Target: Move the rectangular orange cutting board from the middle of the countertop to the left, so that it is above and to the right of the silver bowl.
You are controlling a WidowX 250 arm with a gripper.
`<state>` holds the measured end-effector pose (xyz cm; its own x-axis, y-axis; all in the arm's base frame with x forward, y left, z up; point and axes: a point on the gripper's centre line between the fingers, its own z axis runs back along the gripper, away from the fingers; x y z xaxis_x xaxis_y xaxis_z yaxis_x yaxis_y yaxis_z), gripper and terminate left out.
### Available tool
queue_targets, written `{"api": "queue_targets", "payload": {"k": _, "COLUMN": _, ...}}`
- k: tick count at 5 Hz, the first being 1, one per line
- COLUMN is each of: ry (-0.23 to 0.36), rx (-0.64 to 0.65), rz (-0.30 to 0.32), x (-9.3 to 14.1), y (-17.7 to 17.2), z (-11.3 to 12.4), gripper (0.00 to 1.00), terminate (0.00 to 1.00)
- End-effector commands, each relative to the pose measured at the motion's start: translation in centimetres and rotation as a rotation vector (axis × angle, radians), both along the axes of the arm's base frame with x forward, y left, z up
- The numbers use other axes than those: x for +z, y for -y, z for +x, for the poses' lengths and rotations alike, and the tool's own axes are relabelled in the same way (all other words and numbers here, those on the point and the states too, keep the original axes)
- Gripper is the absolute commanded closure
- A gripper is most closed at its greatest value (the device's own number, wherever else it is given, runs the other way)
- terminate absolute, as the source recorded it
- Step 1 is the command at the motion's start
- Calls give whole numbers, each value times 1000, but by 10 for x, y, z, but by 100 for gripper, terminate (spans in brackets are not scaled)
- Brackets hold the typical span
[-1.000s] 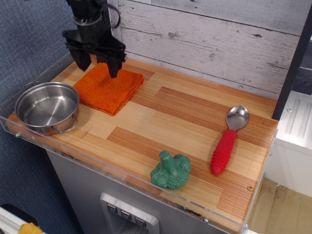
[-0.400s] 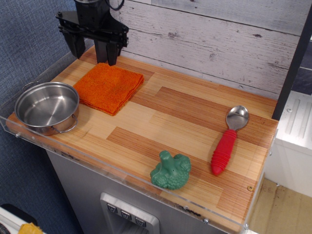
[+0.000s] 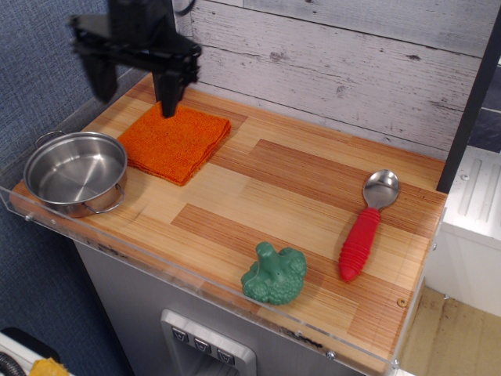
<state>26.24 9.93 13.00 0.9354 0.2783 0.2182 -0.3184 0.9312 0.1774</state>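
Note:
The orange cutting board [image 3: 176, 142], a flat folded terry towel, lies on the wood-plank countertop [image 3: 282, 204] at the back left. It sits just right of and behind the silver bowl [image 3: 74, 172], which stands at the front left corner with two wire loop handles. My black gripper [image 3: 135, 92] hangs above the towel's back left corner, clear of it. Its two fingers are spread wide apart and hold nothing.
A green broccoli toy [image 3: 273, 274] sits near the front edge. A silver spoon with a red handle [image 3: 366, 227] lies at the right. A clear acrylic rim [image 3: 196, 274] runs along the front. A grey plank wall [image 3: 352, 63] stands behind.
My gripper has let go of the towel, risen off it and shifted left, and its fingers have spread wider. The towel and the bowl have stayed in place.

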Motion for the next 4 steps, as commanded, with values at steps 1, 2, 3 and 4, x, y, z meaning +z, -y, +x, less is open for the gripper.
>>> {"api": "queue_targets", "payload": {"k": 1, "ry": -24, "rx": 124, "rz": 23, "x": 9, "y": 27, "z": -46, "gripper": 0, "terminate": 0}}
{"api": "queue_targets", "payload": {"k": 2, "ry": 41, "rx": 221, "rz": -34, "x": 14, "y": 38, "z": -79, "gripper": 0, "terminate": 0}}
{"api": "queue_targets", "payload": {"k": 3, "ry": 41, "rx": 221, "rz": -34, "x": 14, "y": 38, "z": -79, "gripper": 0, "terminate": 0}}
{"api": "queue_targets", "payload": {"k": 4, "ry": 41, "rx": 221, "rz": -34, "x": 14, "y": 38, "z": -79, "gripper": 0, "terminate": 100}}
